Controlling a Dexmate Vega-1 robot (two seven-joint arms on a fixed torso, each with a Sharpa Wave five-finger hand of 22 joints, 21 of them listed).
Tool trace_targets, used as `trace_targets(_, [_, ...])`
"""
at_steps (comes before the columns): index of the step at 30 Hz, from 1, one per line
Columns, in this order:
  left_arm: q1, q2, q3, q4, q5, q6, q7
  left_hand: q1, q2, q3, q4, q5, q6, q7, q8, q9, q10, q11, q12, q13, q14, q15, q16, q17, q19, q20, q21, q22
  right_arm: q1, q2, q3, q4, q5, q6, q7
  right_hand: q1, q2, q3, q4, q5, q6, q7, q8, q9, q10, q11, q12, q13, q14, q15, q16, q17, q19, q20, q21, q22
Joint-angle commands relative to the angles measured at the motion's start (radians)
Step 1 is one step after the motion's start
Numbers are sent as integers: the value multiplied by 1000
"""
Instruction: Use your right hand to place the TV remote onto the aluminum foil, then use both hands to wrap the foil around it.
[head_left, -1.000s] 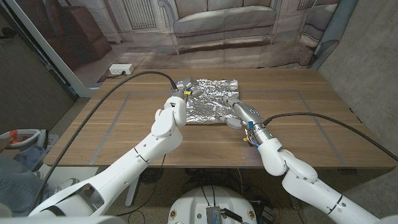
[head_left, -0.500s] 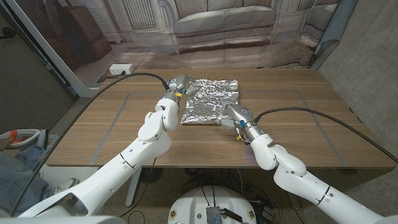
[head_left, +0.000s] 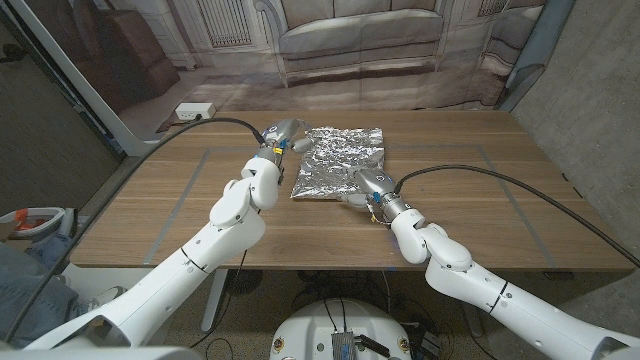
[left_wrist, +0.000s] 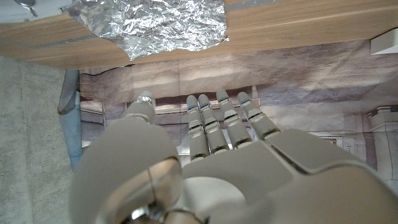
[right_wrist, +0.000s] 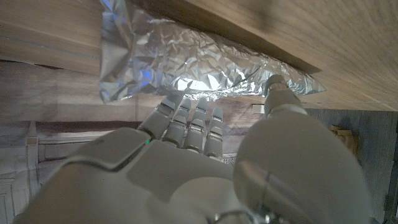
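The crumpled aluminum foil (head_left: 338, 160) lies folded into a flat packet at the table's far middle, and whatever is inside it is hidden. No remote shows. My left hand (head_left: 280, 133) hovers at the packet's far left corner, fingers straight and holding nothing; the left wrist view has the foil (left_wrist: 149, 25) a gap beyond that hand (left_wrist: 205, 155). My right hand (head_left: 365, 185) is at the packet's near right edge. In the right wrist view, the fingers (right_wrist: 186, 115) of that hand (right_wrist: 186, 168) reach up to the rim of the foil (right_wrist: 199, 68), holding nothing.
Black cables (head_left: 480, 172) run over the wooden table (head_left: 180, 210) from both wrists. A white box (head_left: 195, 111) lies on the table at its far left corner. Bare wood lies left and right of the foil.
My left hand has drawn off the foil toward its far left corner. My right hand has slid left along the near edge, and the foil lies flatter.
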Motion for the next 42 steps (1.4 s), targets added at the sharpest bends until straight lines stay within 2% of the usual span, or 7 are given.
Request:
trace_targets(1, [-5, 93, 104, -54, 109, 30, -112, 25, -24, -4, -21, 4, -56, -4, -16, 2, -46, -3, -8, 2, -37, 0, -8, 0, -15, -3, -7, 0, 38, -1, -18, 37, 19, -29, 8, 12, 3, 6, 9, 7, 15, -2, 7, 1, 16, 4, 10, 1, 10, -2, 5, 3, 17, -3, 8, 3])
trace_targets(5, [41, 100, 134, -49, 156, 57, -71, 27, -34, -8, -26, 5, -78, -4, -18, 3, -65, -6, -9, 3, -50, -1, -9, 0, -16, -5, -8, 0, 35, -7, -11, 36, 30, -31, 1, 13, 3, 6, 11, 8, 20, 0, 8, 1, 19, 3, 11, 0, 15, -4, 6, 3, 18, -3, 8, 3])
trace_targets(9, [52, 92, 155, -23, 169, 74, -69, 32, -40, -9, -31, 7, -86, -6, -18, 3, -72, -9, -9, 3, -52, -4, -8, -1, -14, -6, -6, 0, 36, -16, -12, 37, 37, -28, 9, 15, 4, 7, 12, 9, 20, 1, 8, 1, 21, 3, 11, 0, 16, -5, 5, 4, 21, -4, 8, 3])
trace_targets(15, [38, 73, 182, 22, 185, 83, -68, 36, -45, -10, -35, 8, -89, -3, -16, 3, -75, -11, -7, 3, -52, -3, -6, -1, -12, -6, -6, 0, 34, -23, -9, 34, 56, -29, 25, 16, 4, 7, 14, 10, 22, 1, 8, 1, 24, 5, 12, 0, 21, -4, 5, 4, 27, -4, 10, 3])
trace_targets(22, [14, 78, 221, 50, 211, 69, -91, 29, -58, -20, -37, 11, -134, -4, -17, 5, -118, -10, -8, 4, -100, -1, -11, 2, -55, -6, -20, 1, 29, -24, -1, 30, 71, -34, 26, -1, 2, -1, 25, 8, 24, 7, 7, 1, 26, 10, 11, 0, 22, -1, 4, 6, 28, 1, 10, 3])
trace_targets(29, [-7, 27, 256, 138, 212, 47, -47, 29, -66, -25, -40, 15, -111, -8, 0, 5, -97, -15, 8, 5, -68, -2, 8, 4, -30, -22, -6, 3, 24, -22, 6, 32, 82, -34, 19, -2, 2, -2, 28, 8, 33, 8, 9, 1, 36, 5, 14, 0, 32, -4, 6, 7, 31, 0, 10, 3])
trace_targets(42, [-96, -60, 309, 313, 192, -15, -27, 39, -64, -22, -45, 19, -87, -17, 12, 5, -81, -22, 15, 5, -59, -8, 11, 4, -29, -15, -4, 5, 26, -32, 33, 47, 142, 14, 25, 35, 17, 15, 18, 15, 71, 9, 18, 1, 65, 3, 21, -1, 74, -18, 10, 5, 75, -23, 22, 4])
